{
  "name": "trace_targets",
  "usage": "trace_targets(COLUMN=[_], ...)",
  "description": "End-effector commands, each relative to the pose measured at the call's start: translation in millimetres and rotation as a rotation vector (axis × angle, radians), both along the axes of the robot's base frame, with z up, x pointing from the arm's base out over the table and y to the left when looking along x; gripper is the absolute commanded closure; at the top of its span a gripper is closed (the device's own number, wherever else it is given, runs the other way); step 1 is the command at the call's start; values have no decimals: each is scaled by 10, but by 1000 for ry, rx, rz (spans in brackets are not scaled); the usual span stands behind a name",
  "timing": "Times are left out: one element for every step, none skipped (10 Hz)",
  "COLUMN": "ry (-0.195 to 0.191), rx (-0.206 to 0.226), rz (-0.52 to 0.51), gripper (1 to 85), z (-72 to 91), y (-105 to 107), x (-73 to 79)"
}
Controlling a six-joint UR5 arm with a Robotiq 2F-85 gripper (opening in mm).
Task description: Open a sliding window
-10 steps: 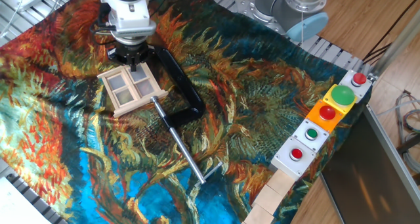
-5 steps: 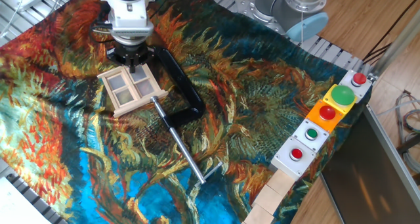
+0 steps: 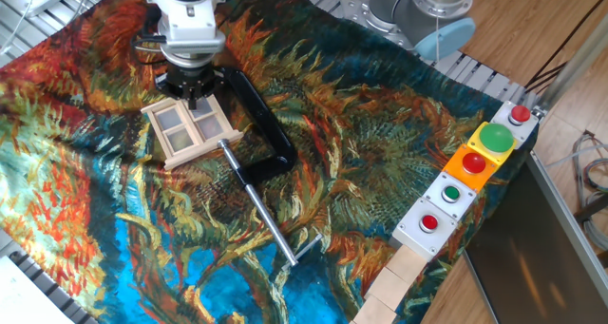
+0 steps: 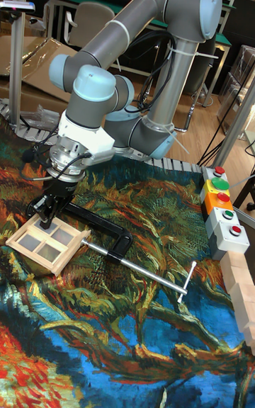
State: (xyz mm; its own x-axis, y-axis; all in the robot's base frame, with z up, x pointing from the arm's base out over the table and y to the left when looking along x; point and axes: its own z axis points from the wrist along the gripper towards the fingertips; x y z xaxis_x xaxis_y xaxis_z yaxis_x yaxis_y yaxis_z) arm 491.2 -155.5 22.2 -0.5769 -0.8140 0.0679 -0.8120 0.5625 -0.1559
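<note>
The sliding window (image 3: 190, 130) is a small pale wooden frame with four greyish panes. It lies flat on the patterned cloth at the back left, and the tall fixed view shows the sliding window (image 4: 47, 244) at the left. My gripper (image 3: 193, 96) points straight down at the window's far edge, with its dark fingertips at or just above the frame. From the tall fixed view the gripper (image 4: 48, 219) is equally dark and foreshortened, so the gap between its fingers does not show.
A black C-clamp (image 3: 258, 123) lies right beside the window, its steel rod (image 3: 266, 218) running toward the front. A box of coloured push buttons (image 3: 472, 170) and pale wooden blocks (image 3: 394, 284) line the right edge. The arm's base (image 3: 418, 10) stands at the back.
The gripper head has shifted only a few pixels above the window's far edge. The window and clamp lie where they were.
</note>
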Motion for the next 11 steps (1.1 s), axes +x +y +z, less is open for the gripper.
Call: trace_targets(ry=[0,0,-2,-4,-4,-6,-4,-4,-4,-4,-3], rx=[9,3,-1,-5,-7,-14,-13,-10,-8,-5,-6], rz=[38,53,61,72,88,108,111,111,112,115,117], gripper=[837,837,837,837,837,837,837,837,837,837,837], z=[13,15,16,17,15,10,3,-5,-10,-13,-14], y=[54,41,33,25,23,4,9,29,42,50,50], x=[-14,-7,1,8,13,19,12,13,13,13,11])
